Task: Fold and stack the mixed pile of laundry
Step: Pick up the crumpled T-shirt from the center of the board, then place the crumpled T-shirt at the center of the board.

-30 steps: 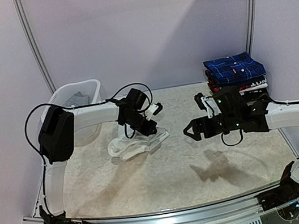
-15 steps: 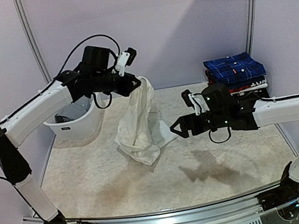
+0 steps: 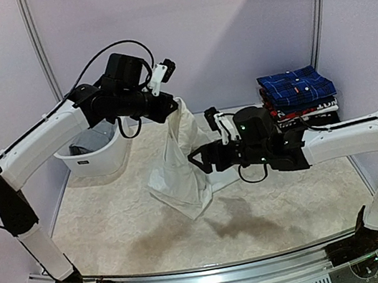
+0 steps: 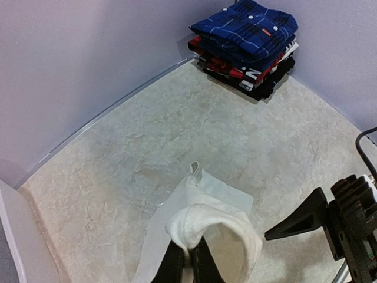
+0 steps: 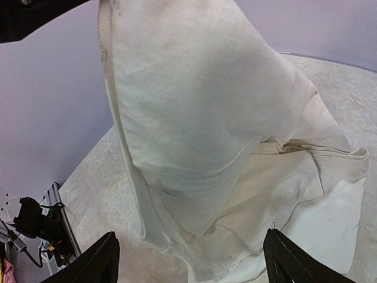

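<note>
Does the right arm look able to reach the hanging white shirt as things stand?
Probably yes. The right pincer is open and faces the shirt from close by. The left pincer holds the shirt up, and nothing stands between them.

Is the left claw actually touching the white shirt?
Touching. The left wrist view shows the left gripper shut on a fold of the white shirt, pinched between its fingers.

The top camera looks down from behind me over the whole table (image 3: pixel 294 204). My left wrist view peers down from high, my right from close; all share the white shirt (image 3: pixel 182 164).
</note>
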`<action>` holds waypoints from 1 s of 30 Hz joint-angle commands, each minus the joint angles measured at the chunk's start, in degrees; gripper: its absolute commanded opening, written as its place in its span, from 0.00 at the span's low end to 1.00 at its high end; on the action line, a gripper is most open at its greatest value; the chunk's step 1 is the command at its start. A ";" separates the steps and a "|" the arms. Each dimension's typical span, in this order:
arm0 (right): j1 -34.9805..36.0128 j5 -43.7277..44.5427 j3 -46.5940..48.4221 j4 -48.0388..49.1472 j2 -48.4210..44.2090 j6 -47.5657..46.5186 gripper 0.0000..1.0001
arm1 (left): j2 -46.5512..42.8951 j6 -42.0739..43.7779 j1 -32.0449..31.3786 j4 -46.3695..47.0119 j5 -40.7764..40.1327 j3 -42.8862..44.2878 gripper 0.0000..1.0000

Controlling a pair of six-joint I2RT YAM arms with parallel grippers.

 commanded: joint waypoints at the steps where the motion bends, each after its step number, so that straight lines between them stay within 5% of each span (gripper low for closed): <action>1: 0.53 6.29 2.22 3.66 2.78 2.30 0.84 | -3.34 -0.64 -1.60 0.15 -1.60 -0.12 0.00; 9: 0.49 7.90 7.80 4.80 7.45 5.48 0.82 | -4.55 -1.09 -2.52 1.37 -2.14 -3.23 0.00; 12: 0.54 9.01 10.09 4.17 9.11 5.28 0.73 | -5.83 -1.13 -2.73 1.82 -2.19 -4.21 0.00; 17: 0.54 6.86 10.74 4.41 10.72 5.44 0.17 | -7.70 -0.36 -2.73 2.02 -4.19 -5.01 0.00; 19: 0.50 6.36 10.48 4.43 10.60 5.30 0.02 | -8.96 -0.08 -2.73 2.72 -4.57 -5.89 0.00; 24: 0.54 6.11 11.74 0.24 7.39 1.11 0.00 | -13.26 0.48 -2.73 4.65 -4.39 -8.33 0.00; 30: 0.52 10.47 24.26 -22.80 2.34 -11.17 0.00 | -17.26 1.54 -2.73 1.78 -2.77 -5.45 0.00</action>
